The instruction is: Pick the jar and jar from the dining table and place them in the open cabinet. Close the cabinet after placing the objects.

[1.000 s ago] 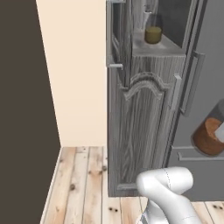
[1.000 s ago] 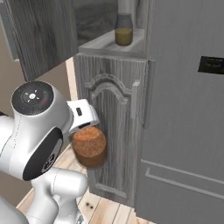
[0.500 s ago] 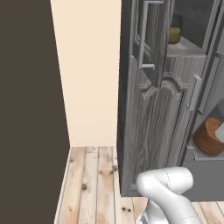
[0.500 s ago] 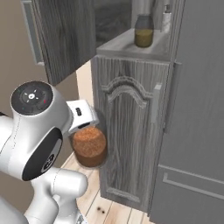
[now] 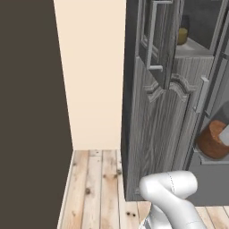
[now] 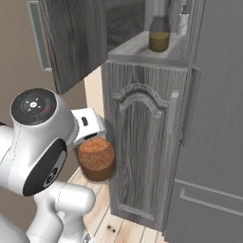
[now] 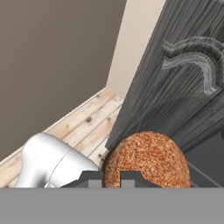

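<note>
Held jar: clear cylindrical glass jar with reddish-brown filling, about half full, carried in front of the lower arched door.
Hand: white two-finger hand closed tight on that jar's top.
Shelved jar: clear glass jar with olive-yellow filling, upright on the open shelf.
Cabinet: tall dark grey wood-grain cabinet, upper door swung open.
</note>
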Tool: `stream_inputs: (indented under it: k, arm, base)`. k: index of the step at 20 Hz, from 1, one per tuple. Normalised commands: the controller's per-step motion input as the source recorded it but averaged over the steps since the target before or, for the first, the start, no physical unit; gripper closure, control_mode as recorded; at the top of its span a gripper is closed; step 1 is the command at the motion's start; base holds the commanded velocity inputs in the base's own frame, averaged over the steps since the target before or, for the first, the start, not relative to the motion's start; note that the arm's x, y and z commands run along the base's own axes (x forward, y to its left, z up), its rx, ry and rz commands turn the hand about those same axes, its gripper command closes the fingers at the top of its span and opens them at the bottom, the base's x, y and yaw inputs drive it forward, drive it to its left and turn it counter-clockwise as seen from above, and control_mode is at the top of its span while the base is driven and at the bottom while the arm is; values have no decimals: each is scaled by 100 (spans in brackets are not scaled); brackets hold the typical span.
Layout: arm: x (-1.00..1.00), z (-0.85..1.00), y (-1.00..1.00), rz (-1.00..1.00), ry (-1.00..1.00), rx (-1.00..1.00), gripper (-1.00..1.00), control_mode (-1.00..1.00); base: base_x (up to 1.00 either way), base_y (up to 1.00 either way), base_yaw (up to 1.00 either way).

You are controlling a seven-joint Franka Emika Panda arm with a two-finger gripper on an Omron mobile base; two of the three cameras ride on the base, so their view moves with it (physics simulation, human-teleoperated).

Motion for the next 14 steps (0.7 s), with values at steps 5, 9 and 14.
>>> stream_inputs:
  k: [5,9,14]
  arm:
    - [0,0,0,0,0,0,100,100]
    - [0,0,0,0,0,0,100,100]
    - [0,0,0,0,0,0,100,100]
  base:
    - [7,-19,0]
    - [3,-19,0]
    - [16,-7,0]
